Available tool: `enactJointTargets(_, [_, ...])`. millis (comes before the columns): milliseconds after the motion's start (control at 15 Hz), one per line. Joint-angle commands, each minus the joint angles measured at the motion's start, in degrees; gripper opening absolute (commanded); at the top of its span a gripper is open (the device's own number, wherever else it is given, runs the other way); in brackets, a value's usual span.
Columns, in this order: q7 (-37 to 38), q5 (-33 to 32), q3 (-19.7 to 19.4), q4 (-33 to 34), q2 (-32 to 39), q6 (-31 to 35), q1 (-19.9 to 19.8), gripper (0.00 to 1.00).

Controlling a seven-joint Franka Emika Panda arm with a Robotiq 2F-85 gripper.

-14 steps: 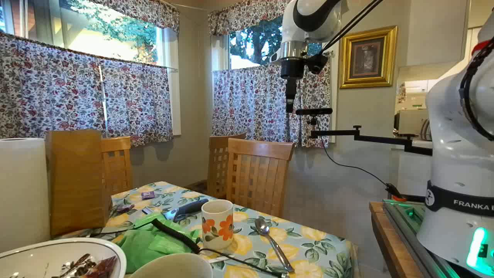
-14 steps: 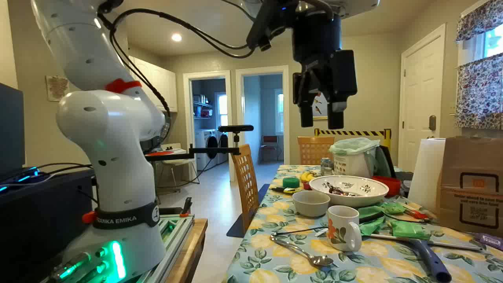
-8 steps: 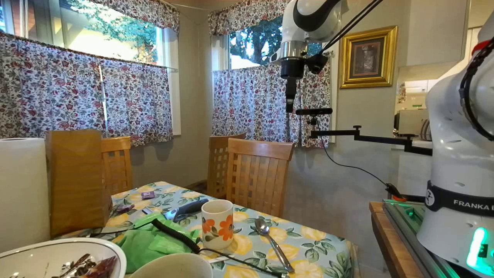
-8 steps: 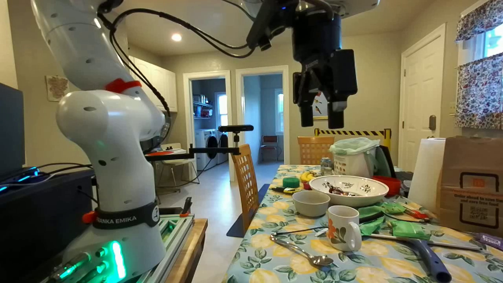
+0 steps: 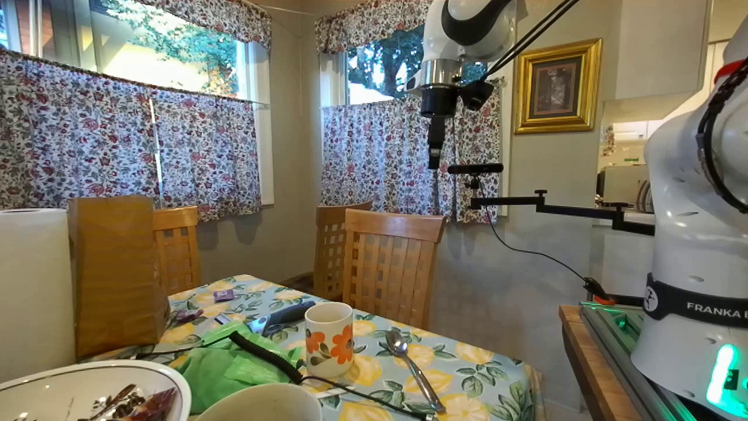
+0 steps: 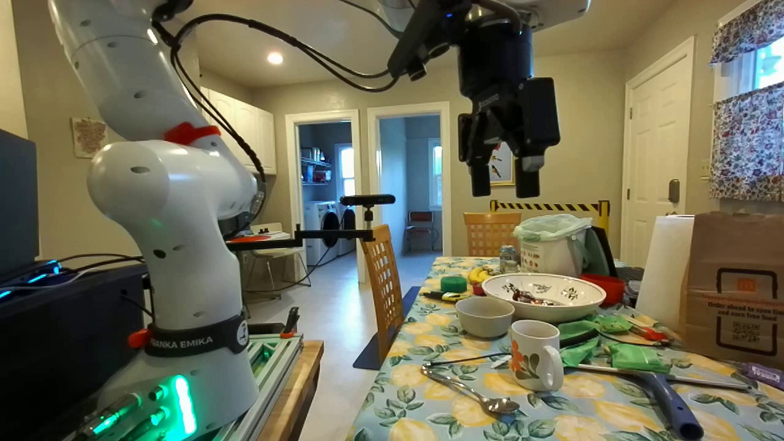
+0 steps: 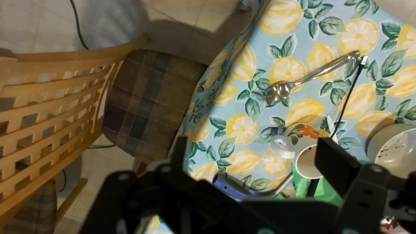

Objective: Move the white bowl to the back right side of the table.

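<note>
Well above the surface [image 6: 429, 346], the hand [image 6: 504, 184] hangs spread and empty; the white bowl [image 6: 485, 318] stands left of the wide dish [image 6: 569, 309] in an exterior view (untouched), so grasp, carry and placement seemingly remain.

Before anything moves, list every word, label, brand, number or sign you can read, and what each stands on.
"FRANKA EMIKA": the robot's black base band.
"M", in orange: the brown paper bag.
"Order ahead to save ... and earn free food": the same bag; the first line's end is unclear.
Too small or blurred: lettering on the purple packet and on the gripper.
No readable numbers.
</note>
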Motion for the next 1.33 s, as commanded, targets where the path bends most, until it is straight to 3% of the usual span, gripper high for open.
enactJointTargets(0, [0.59,0.43,3.74,-0.18,0.55,2.75,2.13,1.00])
enactJointTargets(333, [0.89,2.14,8.85,-0.51,1.68,7.23,6.97,1.00])
enactJointTargets(467, [-0.69,5.85,9.53,-1.33,2.88,12.86,9.82,1.00])
enactJointTargets(800, [-7.74,17.32,9.09,-2.16,9.91,19.34,16.28,1.00])
enactJointTargets(1267, [-16.34,23.77,12.99,-2.57,19.17,19.82,16.18,1.00])
